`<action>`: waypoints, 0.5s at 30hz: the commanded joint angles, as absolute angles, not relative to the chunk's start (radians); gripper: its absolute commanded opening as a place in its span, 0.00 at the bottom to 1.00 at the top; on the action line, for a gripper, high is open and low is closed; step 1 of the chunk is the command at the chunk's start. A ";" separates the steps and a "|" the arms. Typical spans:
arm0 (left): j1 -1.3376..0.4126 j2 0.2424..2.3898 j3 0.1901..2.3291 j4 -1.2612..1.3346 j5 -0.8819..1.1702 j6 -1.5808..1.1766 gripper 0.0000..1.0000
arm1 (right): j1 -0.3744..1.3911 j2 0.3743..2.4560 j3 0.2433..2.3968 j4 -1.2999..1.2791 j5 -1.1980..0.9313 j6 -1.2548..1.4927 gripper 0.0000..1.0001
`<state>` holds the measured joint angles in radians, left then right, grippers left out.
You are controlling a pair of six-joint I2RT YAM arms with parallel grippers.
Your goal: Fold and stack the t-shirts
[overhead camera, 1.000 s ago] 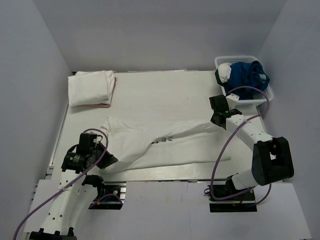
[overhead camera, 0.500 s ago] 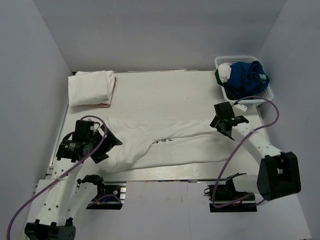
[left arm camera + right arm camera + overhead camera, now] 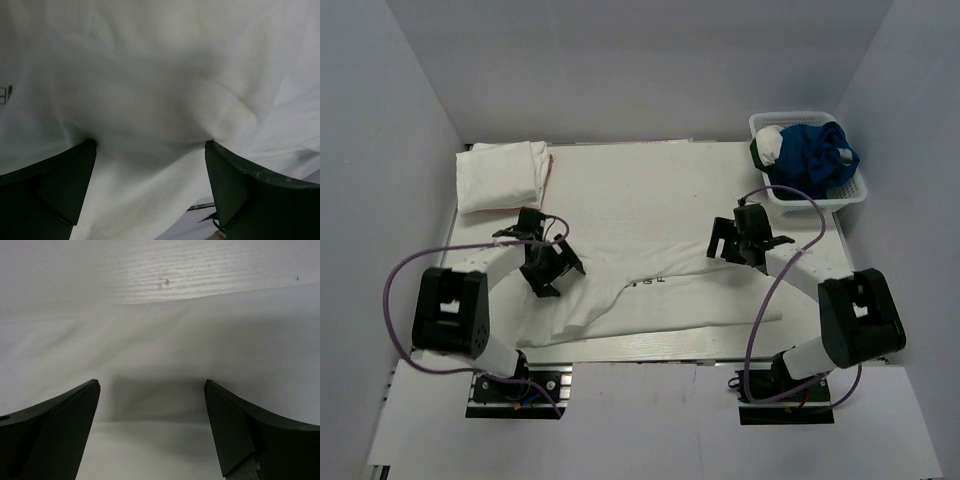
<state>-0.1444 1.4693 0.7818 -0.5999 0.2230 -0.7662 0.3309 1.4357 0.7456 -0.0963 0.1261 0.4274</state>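
White cotton runs in a rumpled band across the near half of the table [image 3: 640,190]: one t-shirt [image 3: 670,300], only partly flattened, with its dark lettering [image 3: 652,283] face up near the middle. The left gripper [image 3: 552,268] hangs over the shirt's left end and the right gripper [image 3: 732,240] over its far right edge. Both have their jaws spread wide and nothing between them. Each wrist view shows loose cloth under the parted fingers, so I judge that the arms are placed to pinch opposite ends and pull the fabric flat for folding.

A pile of folded shirts [image 3: 502,175] sits at the far left corner, well apart, probably where this one will be stacked. At the far right, a white basket [image 3: 790,114] holds a blue garment [image 3: 815,150], which waits out of the way.
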 commanded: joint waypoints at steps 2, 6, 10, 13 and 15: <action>-0.131 1.642 0.917 -0.505 0.203 -0.715 1.00 | 0.328 1.509 0.749 -0.113 0.118 0.428 0.90; -0.140 1.880 1.160 -0.518 0.160 -0.666 1.00 | 0.337 1.461 0.717 -0.221 0.045 0.471 0.90; -0.149 2.201 1.532 -0.567 0.236 -0.644 1.00 | 0.370 1.408 0.670 -0.339 -0.046 0.499 0.90; -0.163 2.466 1.890 -0.520 0.362 -0.653 1.00 | 0.409 1.416 0.646 -0.385 -0.165 0.456 0.90; -0.189 2.701 2.239 -0.511 0.484 -0.719 1.00 | 0.486 1.449 0.684 -0.431 -0.325 0.365 0.90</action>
